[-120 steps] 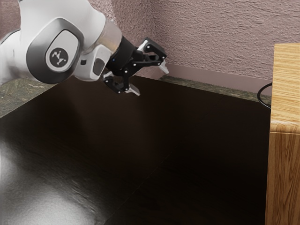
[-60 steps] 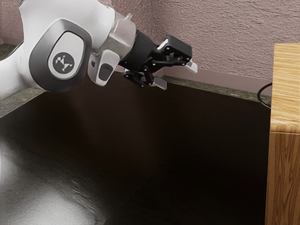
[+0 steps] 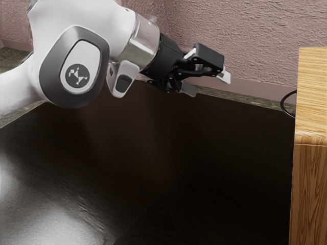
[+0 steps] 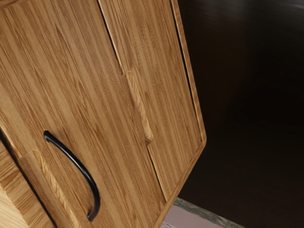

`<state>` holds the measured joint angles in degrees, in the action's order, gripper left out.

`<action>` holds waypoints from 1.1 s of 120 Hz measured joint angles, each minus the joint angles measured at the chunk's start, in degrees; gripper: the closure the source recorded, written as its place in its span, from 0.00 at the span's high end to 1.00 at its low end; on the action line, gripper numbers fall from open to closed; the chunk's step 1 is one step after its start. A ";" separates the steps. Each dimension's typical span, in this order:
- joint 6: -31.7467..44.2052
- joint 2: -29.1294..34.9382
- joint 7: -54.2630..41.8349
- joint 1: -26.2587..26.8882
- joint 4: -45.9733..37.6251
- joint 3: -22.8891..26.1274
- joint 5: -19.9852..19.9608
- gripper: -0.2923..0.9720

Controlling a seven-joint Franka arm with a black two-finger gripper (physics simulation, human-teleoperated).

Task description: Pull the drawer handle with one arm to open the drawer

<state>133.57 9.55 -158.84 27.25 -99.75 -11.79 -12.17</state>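
1. exterior view: the white arm (image 3: 76, 66) comes in from the exterior view's upper left. its black end effector (image 3: 207, 82) hangs above the far edge of the dark bench (image 3: 153, 168), close to the rough wall (image 3: 245, 35). its fingers are spread apart, released, grasping nothing.
2. exterior view: a wooden cabinet (image 3: 310, 153) stands at the bench's edge on the exterior view's right. the curved black drawer handle (image 3: 287, 104) juts from its face, well apart from the end effector.
3. wrist view: the cabinet (image 4: 71, 71) front appears tilted, with seams between its panels. the black drawer handle (image 4: 76, 173) arcs across one panel. a wooden grip (image 4: 139, 107) sits on the neighbouring panel. the dark bench (image 4: 247, 95) lies beyond the cabinet's edge.
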 joint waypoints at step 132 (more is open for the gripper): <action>2.01 -14.82 -6.87 0.58 9.46 0.64 -4.46 0.77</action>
<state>135.58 -5.27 -165.71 27.83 -90.30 -11.15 -16.63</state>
